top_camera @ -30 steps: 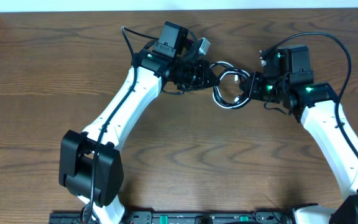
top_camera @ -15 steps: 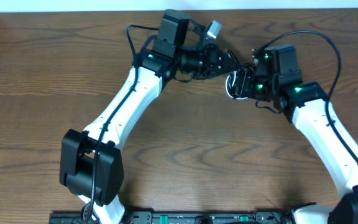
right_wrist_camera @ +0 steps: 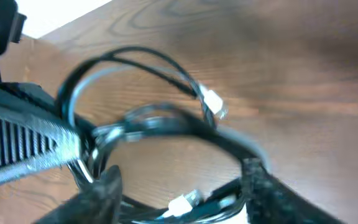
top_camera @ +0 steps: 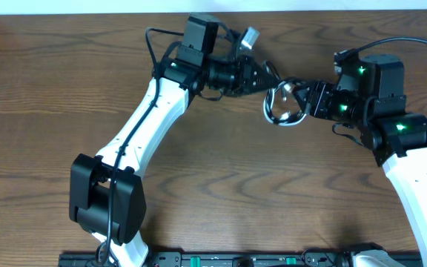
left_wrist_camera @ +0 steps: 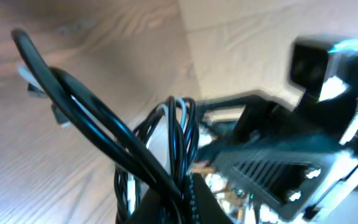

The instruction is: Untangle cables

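1. The left end effector (top_camera: 265, 77) is pinched tight on the cables (top_camera: 280, 107), black and white loops bunched between the two arms near the far edge of the table (top_camera: 221, 178).
2. The right end effector (top_camera: 305, 96) stands spread around a loop. I'd have it take one strand only, then draw away slowly.
3. Both wrist views are blurred, so I cannot tell which cord crosses which.

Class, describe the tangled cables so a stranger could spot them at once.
On the wooden table, look where the two white arms meet near the far edge. Between the left gripper and right gripper is a knot of cables, black and white, about as thick as the arms' black wires.
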Controlling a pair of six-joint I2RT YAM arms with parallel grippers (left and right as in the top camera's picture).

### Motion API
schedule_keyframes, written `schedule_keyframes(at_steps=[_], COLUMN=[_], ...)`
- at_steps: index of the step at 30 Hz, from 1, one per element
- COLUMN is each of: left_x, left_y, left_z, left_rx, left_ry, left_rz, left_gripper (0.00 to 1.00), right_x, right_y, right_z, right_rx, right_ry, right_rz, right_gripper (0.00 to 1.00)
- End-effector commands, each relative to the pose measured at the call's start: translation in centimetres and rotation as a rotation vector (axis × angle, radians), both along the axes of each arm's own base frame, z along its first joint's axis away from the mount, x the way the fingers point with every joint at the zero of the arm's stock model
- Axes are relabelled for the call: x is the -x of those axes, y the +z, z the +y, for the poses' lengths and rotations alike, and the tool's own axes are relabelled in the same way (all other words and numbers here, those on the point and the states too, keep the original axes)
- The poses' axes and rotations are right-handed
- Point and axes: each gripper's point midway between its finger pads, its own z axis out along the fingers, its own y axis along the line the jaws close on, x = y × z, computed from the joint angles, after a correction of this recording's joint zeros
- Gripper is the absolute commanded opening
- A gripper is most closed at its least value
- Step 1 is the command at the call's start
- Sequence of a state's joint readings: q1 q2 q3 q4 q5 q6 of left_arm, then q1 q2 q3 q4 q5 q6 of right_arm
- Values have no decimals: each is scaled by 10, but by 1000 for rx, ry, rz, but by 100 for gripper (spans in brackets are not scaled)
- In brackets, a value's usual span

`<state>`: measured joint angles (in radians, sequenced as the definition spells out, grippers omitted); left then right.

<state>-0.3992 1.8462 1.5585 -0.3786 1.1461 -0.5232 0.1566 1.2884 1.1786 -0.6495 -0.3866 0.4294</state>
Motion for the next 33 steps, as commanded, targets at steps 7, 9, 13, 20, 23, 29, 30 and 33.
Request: schedule_keyframes(at_steps=[7, 9, 13, 20, 23, 29, 30, 33], left_x=[41, 43, 43, 42, 33, 15, 11, 0], left_y=[-1, 7, 20, 19, 4, -23, -28, -39], left_z=[17, 21, 30, 30, 31, 38, 39, 45], left_rx=[58, 102, 179, 174, 88, -83, -114, -194], left_ry=[-204, -213, -226, -223, -178, -89, -72, -27], left_rz=[-94, -71, -49, -50, -73, -119, -127, -159], left_gripper=[8, 7, 7, 8, 8, 48, 53, 63], right_x=[27, 29, 27, -7, -15, -13, -13, -11], right_y=[-9, -16, -31, -45, -43, -46, -46, -41], right_z=[26, 29, 38, 46, 38, 19, 16, 15], right_rx=[339, 342, 319, 285, 288, 334, 345, 350], right_ry=[680, 710, 763, 653, 558, 500, 492, 488], right_rz=[-337, -326, -304, -268, -236, -191, -189, -198], right_gripper=[79, 77, 77, 17, 1, 1, 1, 1])
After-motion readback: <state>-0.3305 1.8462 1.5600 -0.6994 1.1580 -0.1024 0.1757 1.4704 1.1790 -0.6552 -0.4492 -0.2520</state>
